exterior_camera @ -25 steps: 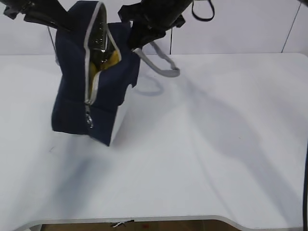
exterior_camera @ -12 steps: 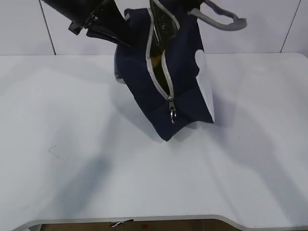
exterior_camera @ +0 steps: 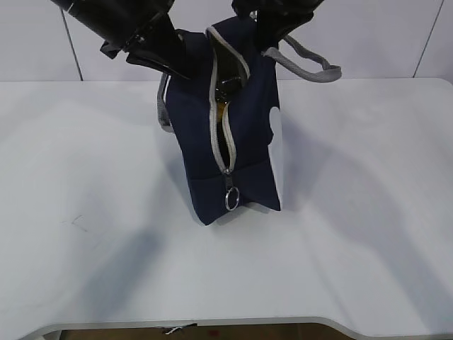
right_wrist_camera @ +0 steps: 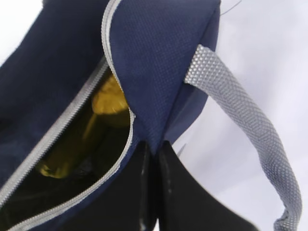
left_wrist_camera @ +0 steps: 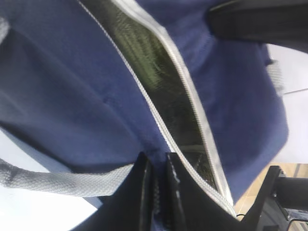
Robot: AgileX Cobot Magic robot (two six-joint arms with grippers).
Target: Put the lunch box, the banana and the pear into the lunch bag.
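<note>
Lunch bag [exterior_camera: 230, 142]: navy fabric, held up off the white table [exterior_camera: 354, 234] by both arms, tilted, zipper end facing the exterior camera. The grey zipper is part open, and its ring pull [exterior_camera: 231, 199] hangs at the lower end of the opening. One grey strap handle [exterior_camera: 304, 60] loops out on the bag's right, another [exterior_camera: 163, 106] droops on its left.

Left gripper [left_wrist_camera: 156, 185]: fingers clenched on a fold of bag cloth beside the zipper edge. The left handle's webbing runs just beside the fingertips [left_wrist_camera: 144, 166], and the open slot with its dark shiny lining lies above them.

Right gripper [right_wrist_camera: 150, 159]: fingers pinched tight on the navy corner at the opposite side of the opening. The zipper tape touches the left finger and the right handle stands off to the right.

Contents: yellow fruit [right_wrist_camera: 108, 103] sits inside the bag, just above the right fingers. It could be the pear or the banana. The lunch box is partly visible above the fruit.

Step judged: bag held open or settled after loading. Advice: keep both pinches firm and level, the mouth upward, and lower the bag gently so that nothing slides out.
</note>
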